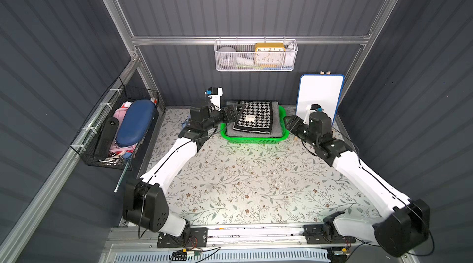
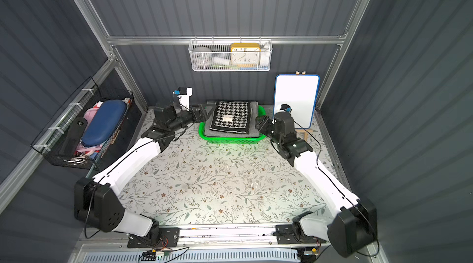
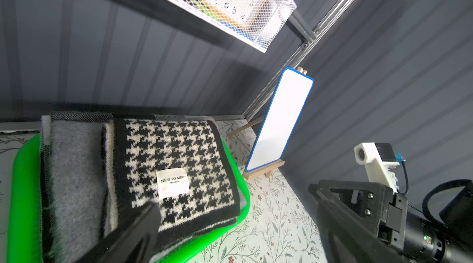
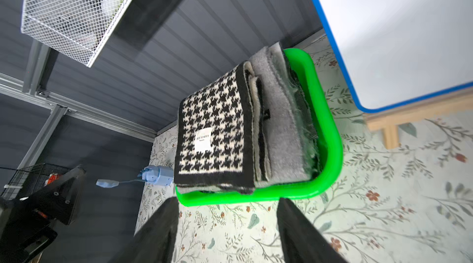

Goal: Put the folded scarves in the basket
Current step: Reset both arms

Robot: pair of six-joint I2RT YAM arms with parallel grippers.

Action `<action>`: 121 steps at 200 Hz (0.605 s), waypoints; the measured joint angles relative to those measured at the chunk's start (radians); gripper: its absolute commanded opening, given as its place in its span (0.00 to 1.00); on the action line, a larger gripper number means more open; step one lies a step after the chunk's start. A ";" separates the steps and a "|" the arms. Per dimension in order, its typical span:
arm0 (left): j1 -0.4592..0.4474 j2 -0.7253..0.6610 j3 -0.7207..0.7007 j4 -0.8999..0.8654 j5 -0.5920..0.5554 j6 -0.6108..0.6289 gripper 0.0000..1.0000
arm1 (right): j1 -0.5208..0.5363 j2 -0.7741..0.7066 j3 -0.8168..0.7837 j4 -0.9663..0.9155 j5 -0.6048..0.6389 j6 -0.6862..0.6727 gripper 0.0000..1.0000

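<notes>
Only the left wrist cam reads the houndstooth scarf (image 3: pixel 176 146) label (image 3: pixel 172 183). Scarf's in the green basket (image 4: pixel 330 133), between left claw (image 1: pixel 236 113) and right claw (image 4: pixel 227 205), left spread wide, right part open, both empty.

- floral-patterned tabletop (image 1: pixel 243 172) lies open between the two arms, in front of the bright green perforated plastic basket (image 1: pixel 256 140).
- folded black-and-white houndstooth scarf (image 1: pixel 256 117) on grey cloth (image 1: pixel 277 126) fills the basket above its rim.
- blue-rimmed white board on a wooden easel (image 1: pixel 322 95) stands near its right side.
- white wire mesh basket (image 1: pixel 230 62) hangs on the wall (image 1: pixel 230 5) above.
</notes>
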 measured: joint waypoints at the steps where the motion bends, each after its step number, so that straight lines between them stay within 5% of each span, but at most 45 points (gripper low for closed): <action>1: 0.000 0.000 0.000 0.000 0.000 0.000 0.99 | 0.000 0.000 0.000 0.000 0.000 0.000 0.65; 64: -0.009 -0.343 -0.323 0.031 -0.121 0.008 0.99 | 0.000 -0.529 -0.295 -0.109 0.191 -0.028 0.71; 81: -0.009 -0.421 -0.410 0.037 -0.163 0.012 0.99 | 0.000 -0.650 -0.372 -0.145 0.264 -0.047 0.82; 90: -0.009 -0.460 -0.449 0.037 -0.178 0.017 0.99 | 0.000 -0.703 -0.406 -0.159 0.296 -0.056 0.98; 121: -0.012 -0.567 -0.561 0.038 -0.301 0.032 0.99 | 0.000 -0.856 -0.529 -0.184 0.401 -0.108 0.99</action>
